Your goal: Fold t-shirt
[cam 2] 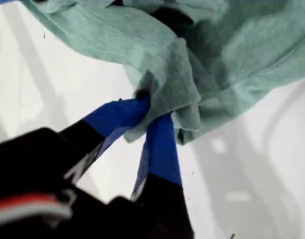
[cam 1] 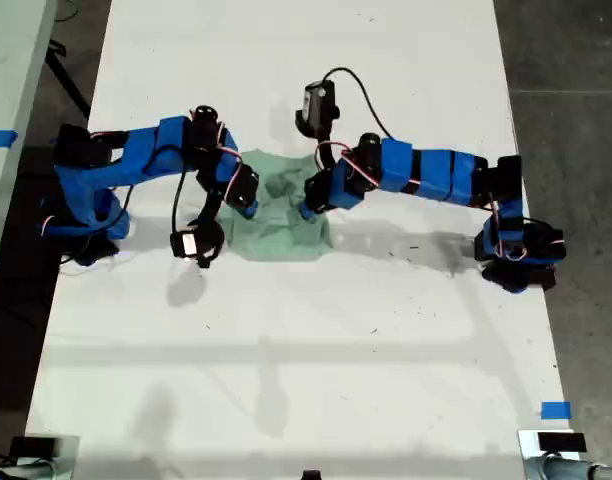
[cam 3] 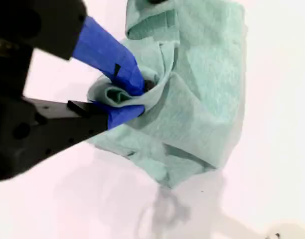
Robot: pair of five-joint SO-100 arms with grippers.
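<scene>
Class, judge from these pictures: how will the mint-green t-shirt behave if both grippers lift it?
The t-shirt is probably floppy: it bunches and creases where my first gripper and my second gripper pinch it. It seems light, thin cloth, so unheld parts would likely sag and drape rather than hold shape.

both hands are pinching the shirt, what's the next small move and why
Probably open both hands and let the shirt go. My first hand and my second hand are each shut on a bunched fold of the t-shirt, which lies crumpled on the table; opening should leave it there.
</scene>
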